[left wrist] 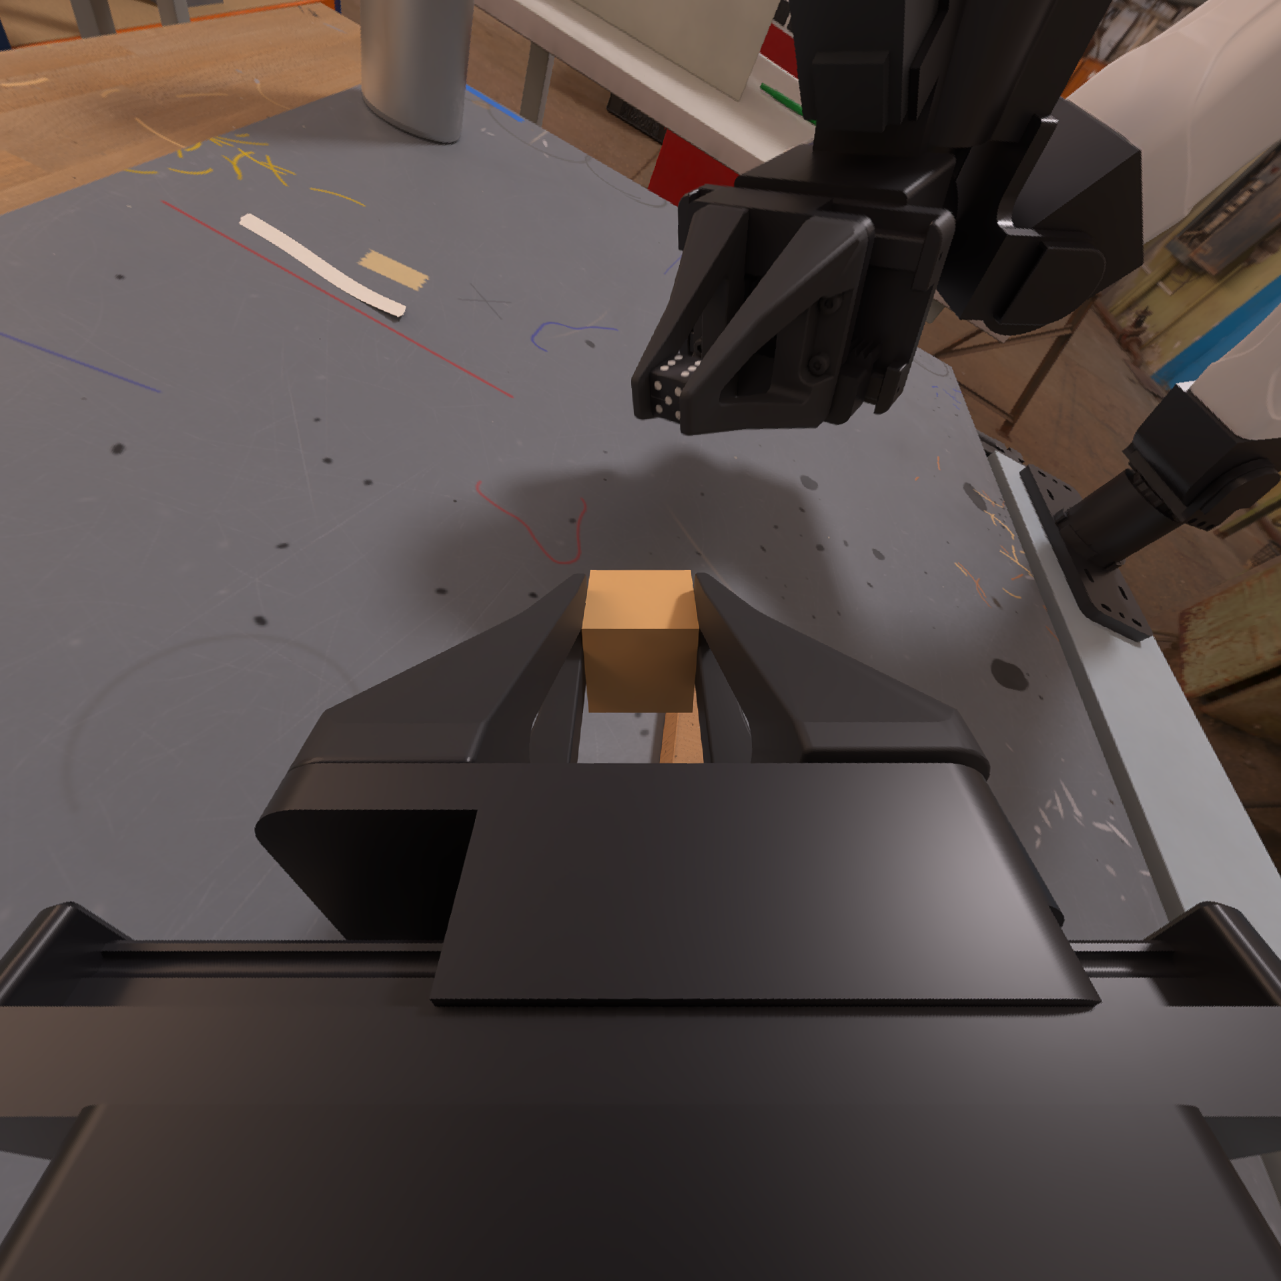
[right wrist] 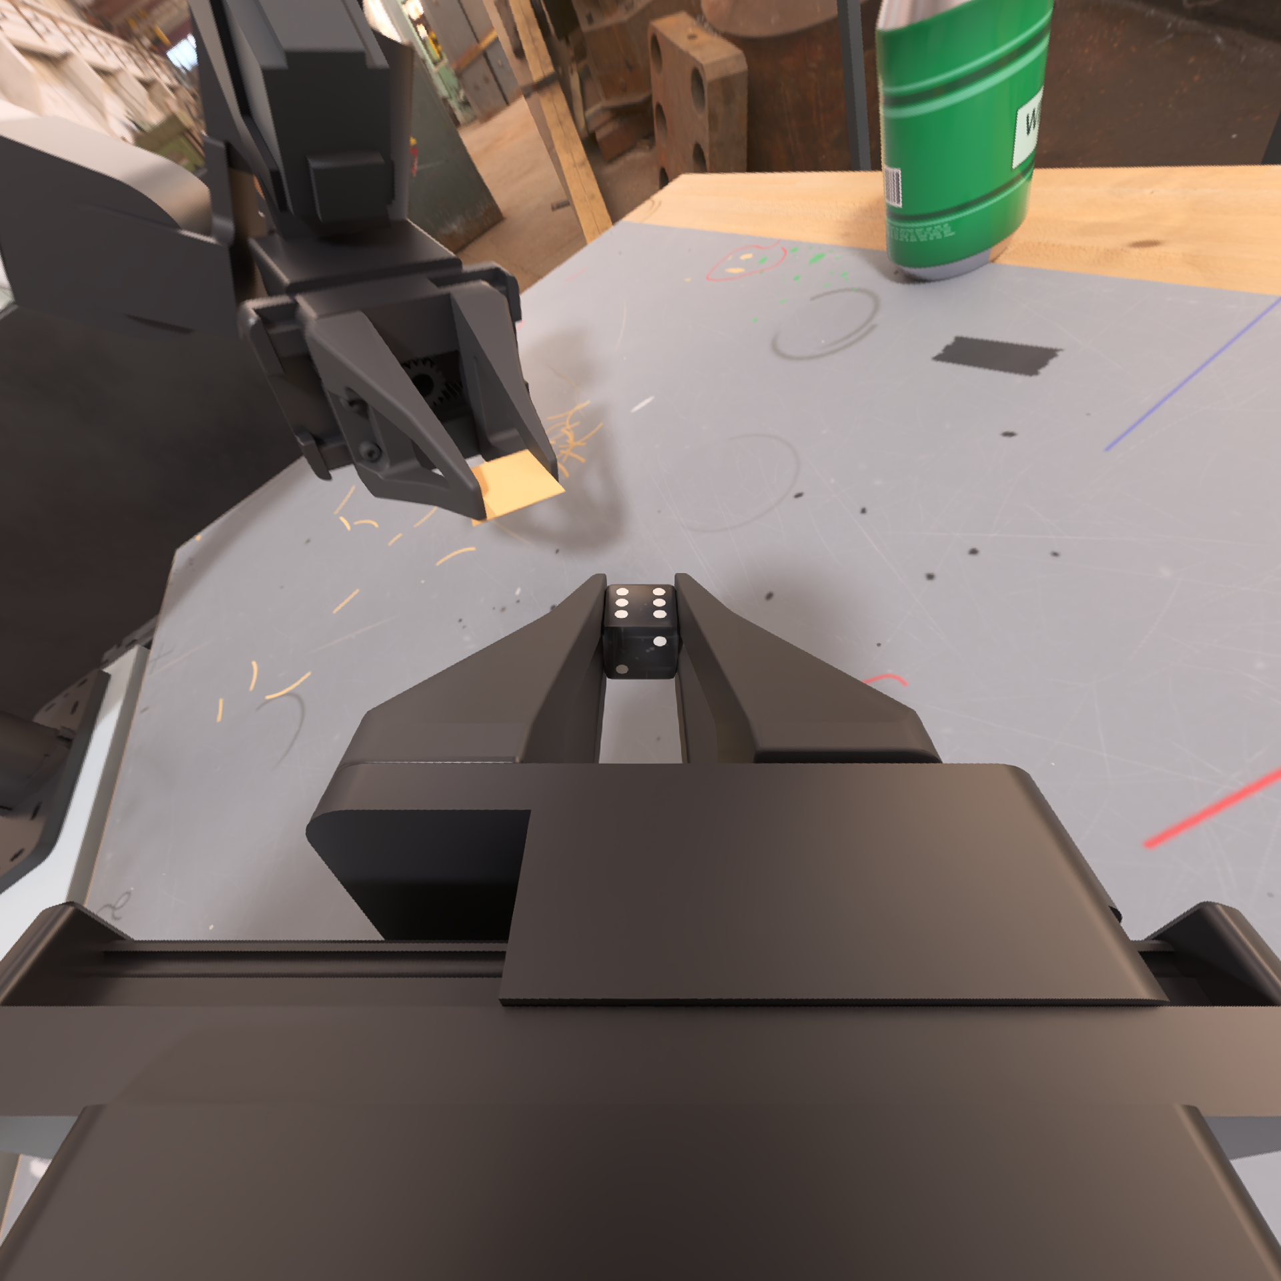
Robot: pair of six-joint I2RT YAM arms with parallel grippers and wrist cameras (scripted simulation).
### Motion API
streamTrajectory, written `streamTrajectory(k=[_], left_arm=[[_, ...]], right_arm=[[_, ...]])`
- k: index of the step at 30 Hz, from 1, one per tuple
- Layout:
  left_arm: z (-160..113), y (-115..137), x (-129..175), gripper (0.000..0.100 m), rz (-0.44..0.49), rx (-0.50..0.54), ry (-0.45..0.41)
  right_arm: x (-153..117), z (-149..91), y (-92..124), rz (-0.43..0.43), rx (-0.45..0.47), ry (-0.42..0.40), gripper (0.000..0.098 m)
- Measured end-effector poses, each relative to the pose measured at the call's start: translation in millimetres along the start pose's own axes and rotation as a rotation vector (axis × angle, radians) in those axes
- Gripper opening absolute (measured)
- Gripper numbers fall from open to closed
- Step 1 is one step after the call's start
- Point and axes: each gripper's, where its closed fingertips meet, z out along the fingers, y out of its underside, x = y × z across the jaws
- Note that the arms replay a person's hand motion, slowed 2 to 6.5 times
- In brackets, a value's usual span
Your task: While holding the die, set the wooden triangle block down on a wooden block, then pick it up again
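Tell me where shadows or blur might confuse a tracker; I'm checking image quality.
Left wrist view: a broad soft shadow lies on the grey table beneath the right gripper holding the die; the wooden block looks sharp. Right wrist view: the background looks blurred; the edges bend.

Right tool (right wrist: pixel 641 610) grips the die (right wrist: pixel 639 631); left tool (right wrist: pixel 516 485) seemingly holds wood (right wrist: pixel 520 485).

— How many wooden pieces are counted?
— One wooden triangle block (left wrist: pixel 639 638) is seen, with a second wooden piece (left wrist: pixel 681 738) partly hidden beneath it.
— And dice?
— One black die (right wrist: pixel 639 629) is counted.
— What else is counted on the desk (right wrist: pixel 901 554)?
— One green can (right wrist: pixel 960 132), and two grippers are counted.
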Motion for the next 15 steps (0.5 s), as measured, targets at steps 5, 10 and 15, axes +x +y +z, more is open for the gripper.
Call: streamTrajectory(k=[5, 10, 15], left_arm=[[-0.8, -2.3, -1.4, 0.025, -0.002, 0.008, -0.004], [-2.1, -1.9, -3.6, 0.025, -0.004, 0.007, -0.014], [-3.4, 0.4, -5.4, 0.025, -0.007, 0.006, -0.022]], right_arm=[[3.7, 3.6, 13.1, -0.052, -0.077, 0.044, 0.0160], [7.4, 4.6, 26.9, -0.129, -0.184, 0.112, 0.0160], [6.7, 2.2, 35.4, -0.216, -0.254, 0.162, 0.0160]])
